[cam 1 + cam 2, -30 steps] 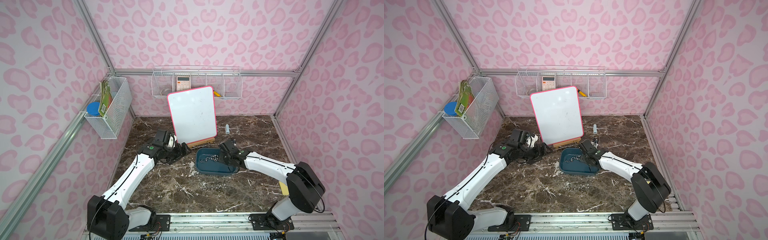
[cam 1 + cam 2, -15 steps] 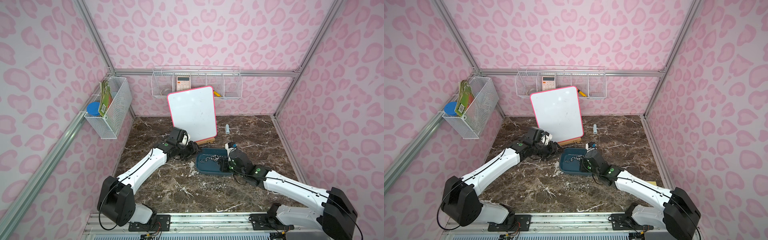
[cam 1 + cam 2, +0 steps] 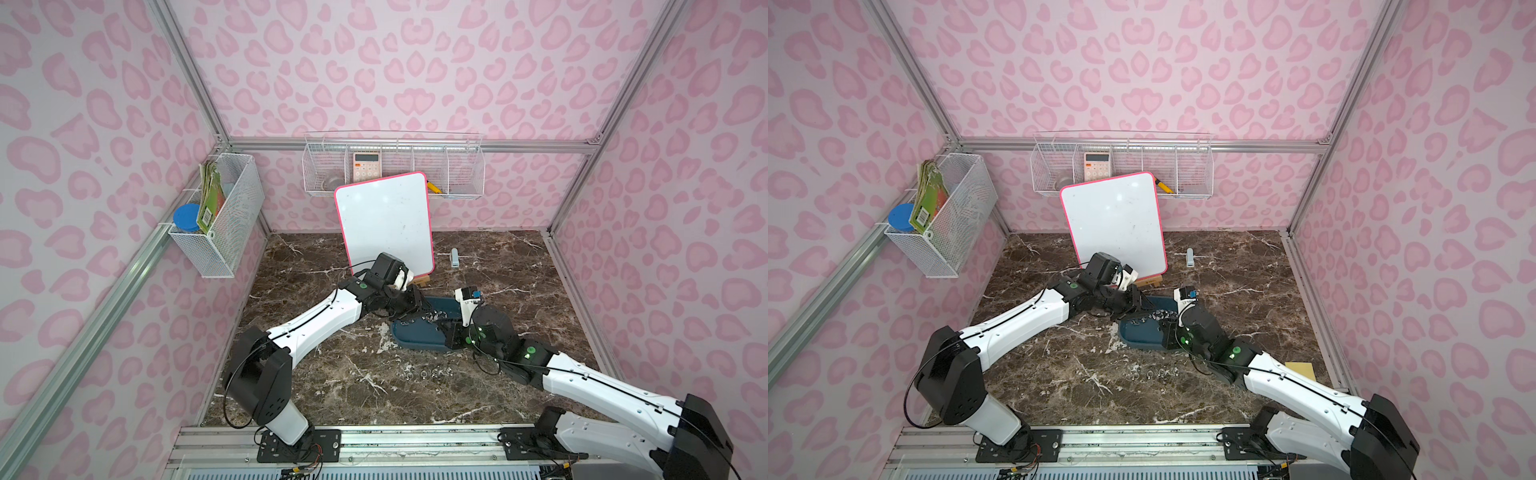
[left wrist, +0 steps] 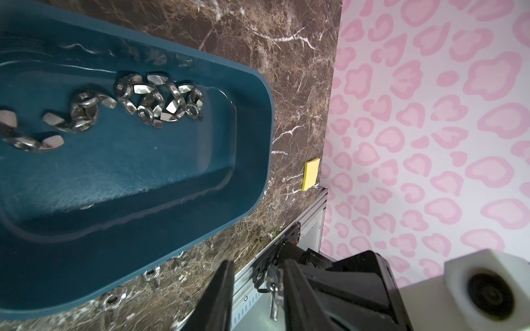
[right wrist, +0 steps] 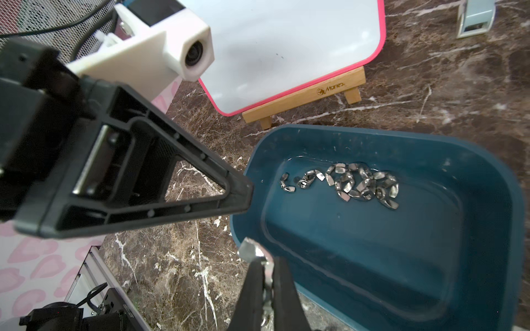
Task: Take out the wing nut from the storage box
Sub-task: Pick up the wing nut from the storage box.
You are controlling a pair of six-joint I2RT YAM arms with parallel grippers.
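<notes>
The storage box (image 3: 415, 337) (image 3: 1142, 335) is a shallow teal tub on the marble table. Several wing nuts (image 4: 157, 100) (image 5: 358, 183) lie in a cluster on its floor (image 5: 372, 258). My right gripper (image 5: 267, 262) (image 3: 449, 336) is shut on one wing nut (image 5: 253, 252), whose silver wing sticks out past the fingertips, well above the box. My left gripper (image 4: 258, 262) (image 5: 243, 195) (image 3: 417, 305) hovers by the box's corner with its jaws a little apart. In the left wrist view a wing nut (image 4: 274, 288) shows in that gap, close to one finger.
A pink-rimmed whiteboard (image 3: 384, 224) on a wooden easel (image 5: 304, 97) stands just behind the box. Several loose wing nuts (image 3: 428, 374) (image 4: 149, 275) lie on the table in front of it. A yellow pad (image 4: 311, 174) lies by the right wall. Wire baskets (image 3: 395, 170) (image 3: 220, 216) hang on the walls.
My left gripper has travelled right from beside the easel to the box's corner, and its jaws have narrowed. My right gripper has risen from low at the box to well above it, still shut.
</notes>
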